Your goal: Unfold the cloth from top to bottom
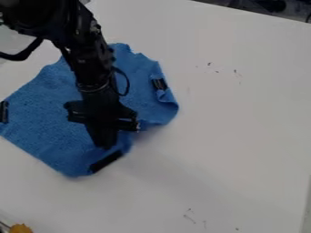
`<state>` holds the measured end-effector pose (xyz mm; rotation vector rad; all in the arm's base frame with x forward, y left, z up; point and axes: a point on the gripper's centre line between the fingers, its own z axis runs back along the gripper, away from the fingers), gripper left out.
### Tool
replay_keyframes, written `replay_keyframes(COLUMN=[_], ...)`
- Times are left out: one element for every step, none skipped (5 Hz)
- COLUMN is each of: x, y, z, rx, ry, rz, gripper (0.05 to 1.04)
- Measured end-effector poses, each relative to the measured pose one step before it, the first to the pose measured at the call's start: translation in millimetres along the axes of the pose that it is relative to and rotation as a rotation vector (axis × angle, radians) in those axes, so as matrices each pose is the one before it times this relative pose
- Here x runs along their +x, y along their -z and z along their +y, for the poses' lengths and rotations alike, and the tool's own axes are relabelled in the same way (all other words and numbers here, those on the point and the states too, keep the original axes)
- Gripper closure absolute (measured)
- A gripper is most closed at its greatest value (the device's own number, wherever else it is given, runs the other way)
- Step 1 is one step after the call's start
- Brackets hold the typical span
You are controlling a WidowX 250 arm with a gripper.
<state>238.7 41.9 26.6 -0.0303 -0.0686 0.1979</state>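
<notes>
Gripper [106, 142] points down over the lower middle of the blue cloth [45, 109], just in from its lower edge. It's narrow, can't tell if it has any cloth pinched. Arm [91, 59] comes in at upper left and crosses the cloth, hiding a band through its middle. Thin black cable [127, 82] loops out on the arm's right side in view.

Cloth lies on the white table [243, 136], left half of view. Not flat all over: right side is rumpled, with a rounded, raised-looking edge. Top edge is wavy. Lower left edge runs fairly straight.

Black patches on the cloth: left patch [4, 112] at the far left edge, lower patch [106, 162] along the bottom edge near the gripper, right patch [159, 84] near the right edge, next to the rumpled part.

Rest: small dark marks [236, 71] on the table, upper right of cloth, more near the bottom. Orange-yellow object [20, 228] at the lower left corner, partly cut off, can't tell what.
</notes>
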Motion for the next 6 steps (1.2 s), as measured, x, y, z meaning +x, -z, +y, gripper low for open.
replay_keyframes(x=[-6.9,-1.95,5.38,12.75,9.53,3.49], y=[-3.0,-3.0,-11.66,-17.08,-10.11,-0.59], z=[-5.61,-6.67,2.62,7.67,1.58,-1.64], rx=[0.0522,0.0705,0.058,0.0698,0.0034,-0.0416], ry=[0.0183,-0.0005,-0.0155,0.0134,0.0123,0.0167], rz=[0.0384,0.0144,-0.0487,-0.0399,-0.0102,-0.013], gripper=[0.601,0.294,0.086,0.08,0.083,0.083])
